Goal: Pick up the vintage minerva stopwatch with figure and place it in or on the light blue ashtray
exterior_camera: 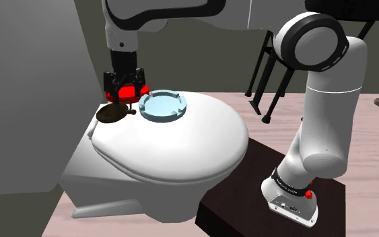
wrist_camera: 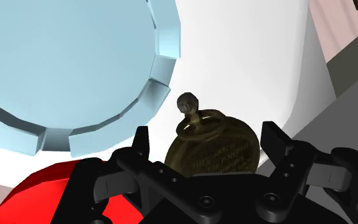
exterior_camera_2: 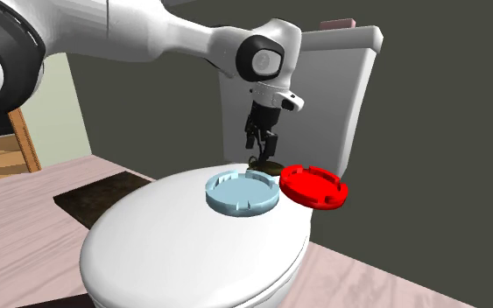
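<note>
Just beside the light blue ashtray (wrist_camera: 63, 63), gripper (wrist_camera: 207, 132), fingers (wrist_camera: 140, 147) apart, astride the dark stopwatch (wrist_camera: 217, 151), no contact.

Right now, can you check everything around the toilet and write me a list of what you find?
Surface: closed white toilet lid, everything sits on it.
Job's things: brown stopwatch lies on the lid beside the light blue ashtray, not in it; the ashtray has nothing in it.
Clutter: red ashtray next to the blue one, by the lid's edge.
Grippers: gripper open, low over the stopwatch, one finger either side, not clasping it.
Cables: nothing seen.
Surroundings: white cistern behind the lid, grey wall, pale pinkish floor, dark mat under the stand.
</note>
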You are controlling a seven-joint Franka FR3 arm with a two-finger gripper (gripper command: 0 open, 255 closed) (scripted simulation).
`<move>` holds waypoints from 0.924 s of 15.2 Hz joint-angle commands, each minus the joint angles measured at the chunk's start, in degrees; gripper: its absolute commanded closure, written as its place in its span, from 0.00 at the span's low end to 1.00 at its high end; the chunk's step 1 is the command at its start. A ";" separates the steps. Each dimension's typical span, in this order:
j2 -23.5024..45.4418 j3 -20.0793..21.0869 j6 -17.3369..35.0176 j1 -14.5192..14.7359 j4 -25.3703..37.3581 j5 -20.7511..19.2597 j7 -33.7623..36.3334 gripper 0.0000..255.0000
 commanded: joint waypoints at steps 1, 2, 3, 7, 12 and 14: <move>0.27 0.05 1.31 0.09 -0.96 0.11 -0.12 0.00; 0.18 0.08 2.11 0.14 -1.84 0.15 -0.17 0.00; 0.11 0.11 2.90 0.20 -2.69 0.18 -0.22 0.00; -0.02 0.19 4.91 0.35 -4.80 0.25 -0.32 0.00; -0.01 0.20 4.91 0.35 -4.79 0.25 -0.32 0.00; 0.00 0.20 4.90 0.35 -4.78 0.25 -0.32 0.00</move>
